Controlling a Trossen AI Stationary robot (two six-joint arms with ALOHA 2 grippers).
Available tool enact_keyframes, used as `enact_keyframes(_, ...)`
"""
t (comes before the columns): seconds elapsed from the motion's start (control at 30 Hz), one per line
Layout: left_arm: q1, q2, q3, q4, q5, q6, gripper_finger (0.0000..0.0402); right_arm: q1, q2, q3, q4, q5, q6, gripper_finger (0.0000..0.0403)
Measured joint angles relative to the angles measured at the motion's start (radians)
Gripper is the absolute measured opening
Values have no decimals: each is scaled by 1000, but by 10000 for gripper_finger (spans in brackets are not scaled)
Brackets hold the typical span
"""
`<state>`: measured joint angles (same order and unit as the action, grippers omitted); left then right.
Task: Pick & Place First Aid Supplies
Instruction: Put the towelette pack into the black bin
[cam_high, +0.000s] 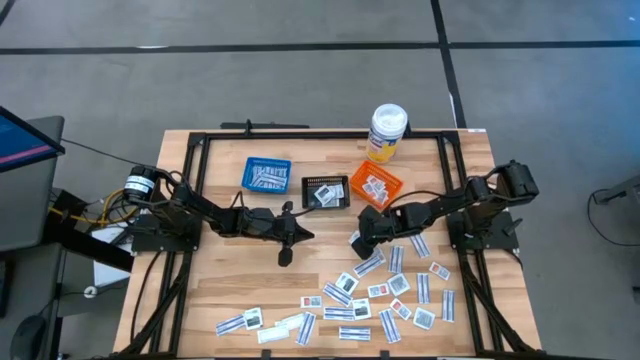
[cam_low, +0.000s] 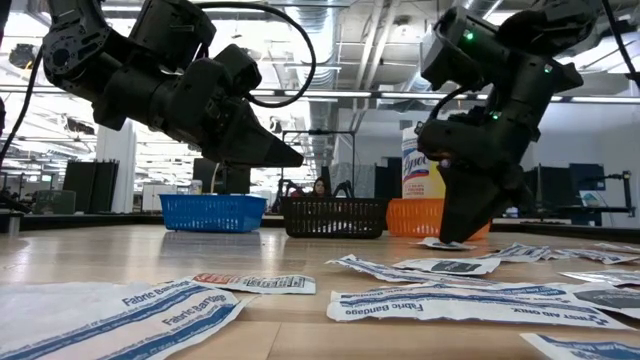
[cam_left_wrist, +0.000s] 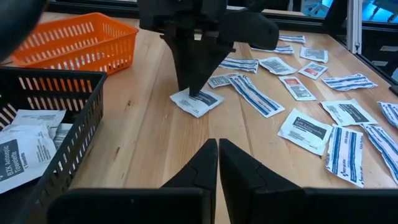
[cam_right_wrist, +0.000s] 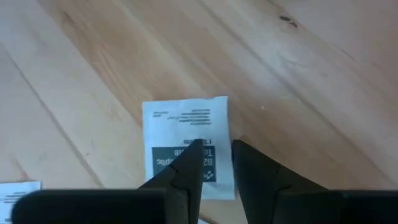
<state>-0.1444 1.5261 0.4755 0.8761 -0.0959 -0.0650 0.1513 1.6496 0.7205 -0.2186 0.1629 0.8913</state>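
Right claw (cam_right_wrist: 214, 163) points down onto a square white packet (cam_right_wrist: 186, 140) lying flat on the worktop (cam_high: 240, 285) just near of the orange basket (cam_high: 377, 187), jaws narrowly parted astride its edge, nothing lifted yet. Risk: the thin packet slides or the tips scrape wood and close empty. Left claw (cam_left_wrist: 217, 163) is closed and empty, hovering mid-worktop.

The high view looks straight down on the whole table (cam_high: 240, 290). The low view faces level across it. Each wrist view looks closely past its fingers; both share one square packet (cam_left_wrist: 196, 101).
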Motion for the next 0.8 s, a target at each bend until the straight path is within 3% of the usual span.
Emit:
enact_keyframes(0.23, 0, 0, 0, 0, 0, 0, 17, -4, 34, 29, -22, -26, -82, 72)
enact_keyframes(0.47, 0, 0, 0, 0, 0, 0, 17, 1, 29, 107, -123, -43, -138, 7)
enact_keyframes(0.63, -3, 0, 0, 0, 0, 0, 17, 18, 10, 190, -180, -43, -277, 9)
enact_keyframes(0.73, -13, 0, 0, 0, 0, 0, 17, 4, -19, 264, -192, -8, -376, 2)
enact_keyframes(0.8, -23, 0, 0, 1, 0, 0, 17, -22, -28, 316, -195, 71, -441, 2)
